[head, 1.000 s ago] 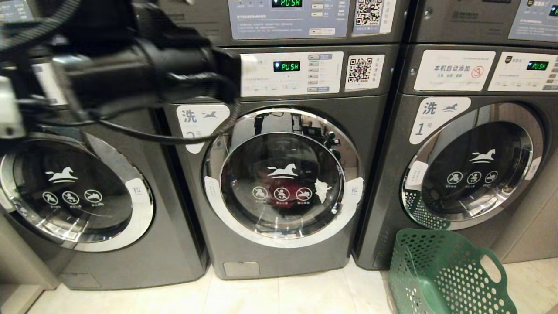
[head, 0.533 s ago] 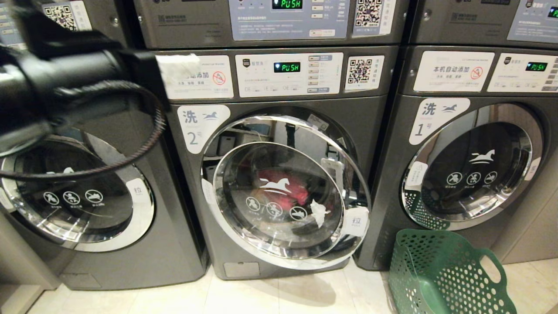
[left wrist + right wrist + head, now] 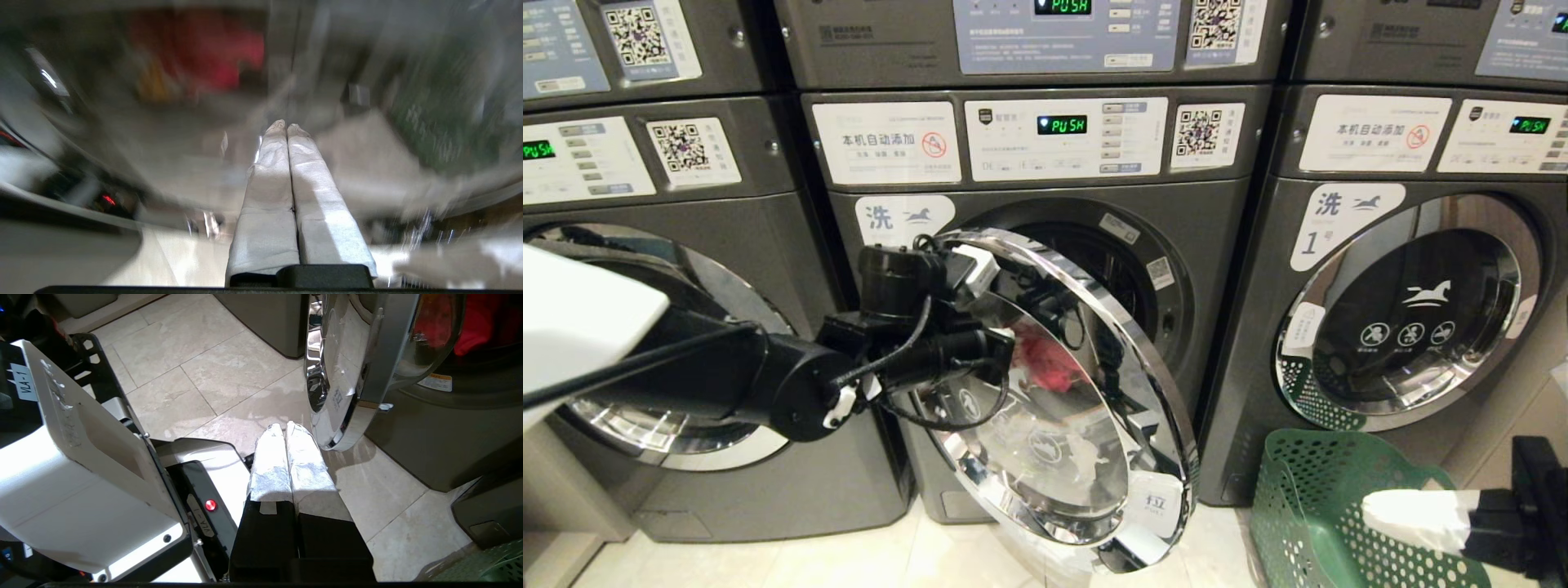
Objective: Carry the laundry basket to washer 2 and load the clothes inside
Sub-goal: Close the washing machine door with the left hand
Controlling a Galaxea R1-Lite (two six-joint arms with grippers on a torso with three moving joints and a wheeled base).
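Observation:
Washer 2 (image 3: 1217, 245) is the middle grey machine, and its chrome-ringed door (image 3: 1094, 425) hangs swung wide open. The clothes show red (image 3: 1045, 359) through the door glass, and as a red and yellow blur (image 3: 204, 49) in the left wrist view. My left arm (image 3: 915, 359) reaches across in front of the door and covers the label's numeral. The left gripper (image 3: 286, 124) is shut and empty. The green laundry basket (image 3: 1331, 506) stands on the floor at the lower right. My right gripper (image 3: 1372, 510) hovers over its rim, shut and empty (image 3: 285, 425), just short of the door's lower edge (image 3: 347, 416).
The washer labelled 1 (image 3: 1413, 327) stands to the right, behind the basket. Another grey washer (image 3: 670, 367) stands to the left, and more machines (image 3: 1062, 33) are stacked above. My own white and black base (image 3: 81, 457) sits on the tiled floor (image 3: 196, 375) close to the open door.
The door of washer 2 has swung from shut to wide open. My left arm has dropped from the upper left to the door. The right gripper has come into view at the lower right.

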